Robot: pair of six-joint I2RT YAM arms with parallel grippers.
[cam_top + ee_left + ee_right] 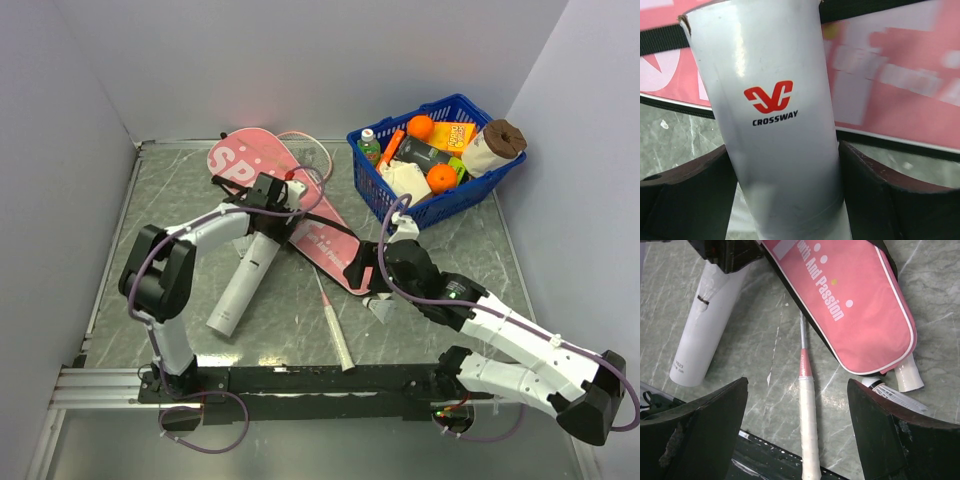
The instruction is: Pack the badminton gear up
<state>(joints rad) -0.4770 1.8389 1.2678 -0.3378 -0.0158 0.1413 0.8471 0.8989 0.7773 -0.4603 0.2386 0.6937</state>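
I had the left gripper (268,205) at the upper end of the long white tube (240,285). The tube lay on the table (170,190) left of centre in the overhead view, its long axis slanting from next to the pink bag (258,162) down toward the lower left. In the left wrist view the tube ran up the middle of the frame between the two pads (880,200), which sat square across its axis and close against both sides. They were clamped on it. The left arm was plainly the nearer one for the tube. My right gripper (370,290) hung released, jaws wide, over the white handle of a racket (807,415) that lay lengthwise between them below the bag's narrow end. The shuttlecock (890,392) was at the right of that view, just beside that end.
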